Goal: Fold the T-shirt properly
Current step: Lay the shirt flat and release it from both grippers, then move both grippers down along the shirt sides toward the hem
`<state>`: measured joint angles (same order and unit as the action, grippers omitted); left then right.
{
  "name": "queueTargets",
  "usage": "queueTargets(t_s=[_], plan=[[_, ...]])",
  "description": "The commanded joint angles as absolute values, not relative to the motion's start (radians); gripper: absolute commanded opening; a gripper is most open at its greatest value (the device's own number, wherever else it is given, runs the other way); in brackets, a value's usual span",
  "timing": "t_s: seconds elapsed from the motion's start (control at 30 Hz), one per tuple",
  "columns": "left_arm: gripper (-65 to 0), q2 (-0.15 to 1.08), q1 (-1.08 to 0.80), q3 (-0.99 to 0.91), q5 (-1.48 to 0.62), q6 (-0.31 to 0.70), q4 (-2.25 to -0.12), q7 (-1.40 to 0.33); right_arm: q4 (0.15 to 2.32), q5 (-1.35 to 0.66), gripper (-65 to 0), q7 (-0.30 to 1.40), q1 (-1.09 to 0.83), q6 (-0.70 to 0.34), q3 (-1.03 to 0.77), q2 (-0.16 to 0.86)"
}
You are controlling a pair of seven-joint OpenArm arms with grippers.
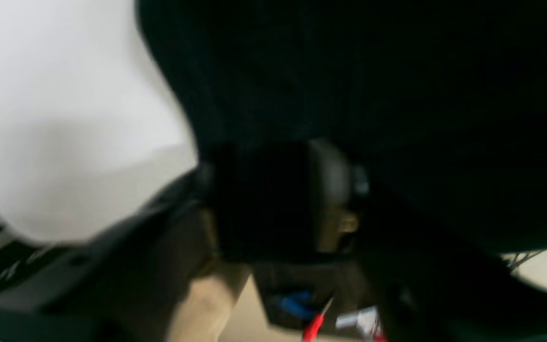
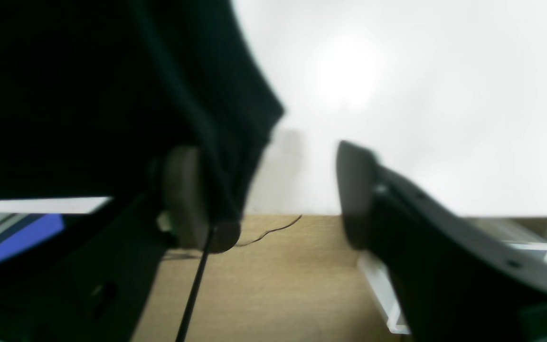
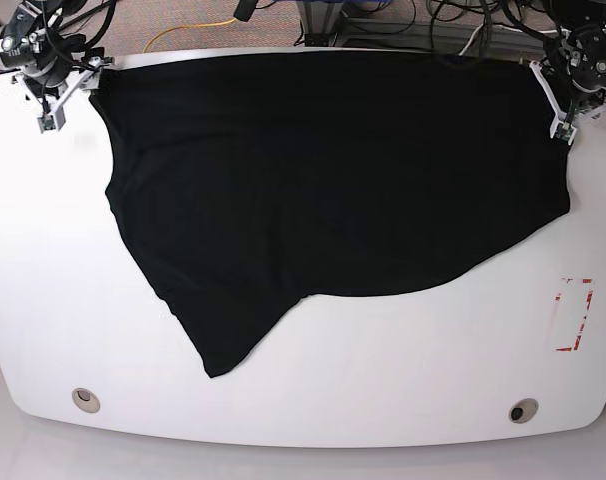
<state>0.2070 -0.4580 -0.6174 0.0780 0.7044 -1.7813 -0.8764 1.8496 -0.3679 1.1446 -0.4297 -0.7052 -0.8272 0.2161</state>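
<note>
The black T-shirt (image 3: 333, 170) lies spread over the far half of the white table (image 3: 383, 370), with one pointed flap reaching toward the near left. My right gripper (image 3: 55, 105) is at the shirt's far left corner. In the right wrist view this gripper (image 2: 268, 199) is open, and the cloth's edge (image 2: 235, 118) drapes against one finger (image 2: 183, 199). My left gripper (image 3: 563, 118) is at the shirt's far right corner. The left wrist view is blurred; black cloth (image 1: 373, 71) fills it around one pad (image 1: 330, 190), so the jaws' stance is unclear.
A red-outlined rectangle (image 3: 573, 315) is marked on the table at the right. Two round holes (image 3: 84, 398) (image 3: 523, 410) sit near the front edge. Cables (image 3: 453, 20) lie behind the far edge, past which the right wrist view has wooden floor (image 2: 273, 285).
</note>
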Motion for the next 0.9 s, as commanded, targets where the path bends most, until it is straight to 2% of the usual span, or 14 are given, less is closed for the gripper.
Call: queueTargets(t_s=[0.0, 0.23, 0.4, 0.57, 0.87], plan=[[-33.2, 0.217, -0.460, -0.622, 0.097, 0.698, -1.848, -0.885, 1.916, -0.363, -22.8, 1.133, -0.421, -0.698, -0.840, 0.220], [-31.4, 0.216, -0.406, -0.579, 0.096, 0.698, -1.975, -0.885, 1.956, -0.363, -23.5, 1.139, -0.334, -0.698, -0.835, 0.220], [-31.4, 0.220, -0.338, -0.578, 0.101, 0.698, -1.982, -0.885, 1.960, -0.363, -23.3, 1.231, -0.282, -0.698, -0.835, 0.246], [-31.5, 0.220, -0.298, -0.581, 0.102, 0.698, -1.977, -0.885, 1.952, -0.363, -23.3, 1.236, -0.245, -0.698, -0.837, 0.251], [-31.7, 0.220, -0.196, -0.579, 0.104, 0.698, -1.946, -0.885, 1.782, -0.349, -23.5, 1.227, 0.030, -0.698, -0.710, 0.255]])
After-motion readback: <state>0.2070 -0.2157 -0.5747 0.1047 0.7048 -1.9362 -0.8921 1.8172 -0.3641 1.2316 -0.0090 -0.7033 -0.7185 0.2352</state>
